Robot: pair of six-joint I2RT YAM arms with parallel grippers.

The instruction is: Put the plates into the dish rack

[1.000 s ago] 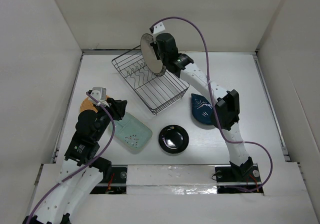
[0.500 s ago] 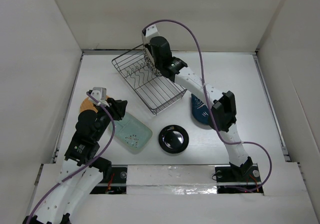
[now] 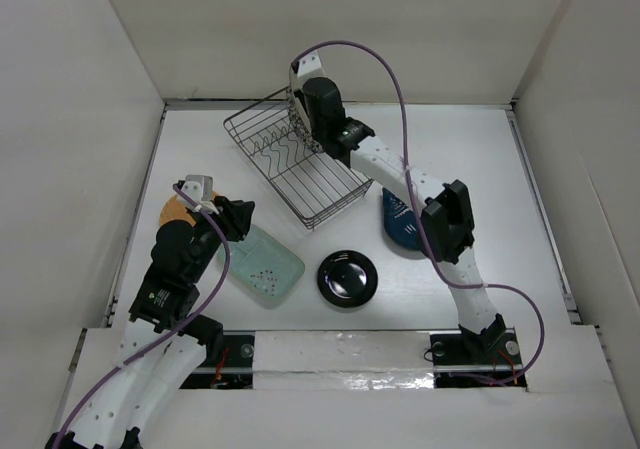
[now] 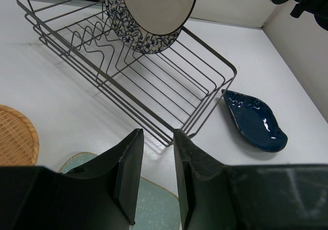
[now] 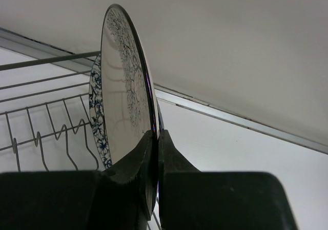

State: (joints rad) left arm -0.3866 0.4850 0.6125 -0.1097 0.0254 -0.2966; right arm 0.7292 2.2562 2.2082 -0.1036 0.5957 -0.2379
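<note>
My right gripper [image 3: 303, 112] is shut on the rim of the cream plate with dark floral marks [image 5: 123, 86]. It holds the plate upright and edge-on over the far end of the grey wire dish rack [image 3: 300, 164]. In the left wrist view the plate [image 4: 154, 9] hangs with its lower edge down by the rack's tines [image 4: 120, 61]. My left gripper [image 4: 156, 132] is open and empty above the speckled mint-green plate [image 3: 265, 266]. The orange plate [image 3: 172, 209], black plate [image 3: 347, 276] and dark blue teardrop plate [image 3: 398, 219] lie on the table.
White walls enclose the table at the left, back and right. The rack sits diagonally at the back centre. The right arm's forearm [image 3: 400, 174] passes over the blue teardrop plate. A purple cable [image 3: 400, 89] loops above the right arm.
My right gripper has turned the cream plate from face-on to edge-on and kept it over the rack's far end. The left arm has not moved.
</note>
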